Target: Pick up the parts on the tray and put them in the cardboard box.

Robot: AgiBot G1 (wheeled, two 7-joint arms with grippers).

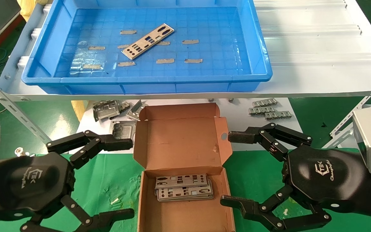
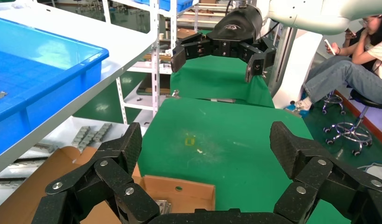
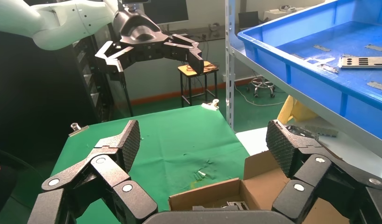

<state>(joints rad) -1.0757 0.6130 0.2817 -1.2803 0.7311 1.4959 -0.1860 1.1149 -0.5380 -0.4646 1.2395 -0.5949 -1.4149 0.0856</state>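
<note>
Both sets of jaws stand wide apart and hold nothing. The left gripper (image 1: pixel 129 178) hangs over the green cloth (image 1: pixel 108 180) just beside the cardboard box (image 1: pixel 185 138) on its left, one finger level with the raised lid, the other near the box's front corner. The right gripper (image 1: pixel 229 169) mirrors it on the box's right, upper fingertip close to the side flap with the round hole (image 1: pixel 224 136), lower fingertip near the right side wall. Neither gripper touches the box. Seen from the left wrist, the left gripper's own fingers (image 2: pixel 128 149) frame the green cloth and an edge of the box, with the right gripper farther off across the table.

The box sits open between the two grippers, lid tilted back. Inside its base lies a small stack of parts (image 1: pixel 184 187), flat, slightly fanned.

On the white shelf (image 1: pixel 317 48) above and behind the box rests the tray (image 1: pixel 50 45). One part (image 1: pixel 148 41) lies in it, diagonal, near the centre of the grid floor. Short grey tape strips (image 1: pixel 165 61) are scattered around it, one partly under it.

Under the shelf, on a white surface behind the box, lie folded grey brackets (image 1: pixel 106 110) to the left and further metal pieces (image 1: pixel 269 110) to the right.
</note>
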